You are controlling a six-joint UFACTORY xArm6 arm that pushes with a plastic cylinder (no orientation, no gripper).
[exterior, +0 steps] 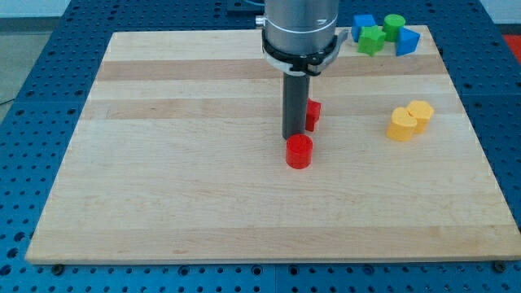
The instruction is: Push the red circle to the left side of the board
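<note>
The red circle [299,151] is a short red cylinder near the middle of the wooden board [163,179]. My tip [293,137] sits just above it in the view, touching or nearly touching its top-left edge. A second red block [313,115], its shape partly hidden by the rod, lies just to the right of the rod and slightly above the tip.
Two yellow blocks [409,120] lie together at the view's right. At the top right corner stand a blue block [363,25], a green star-like block [372,40], a green cylinder [394,26] and another blue block [408,42].
</note>
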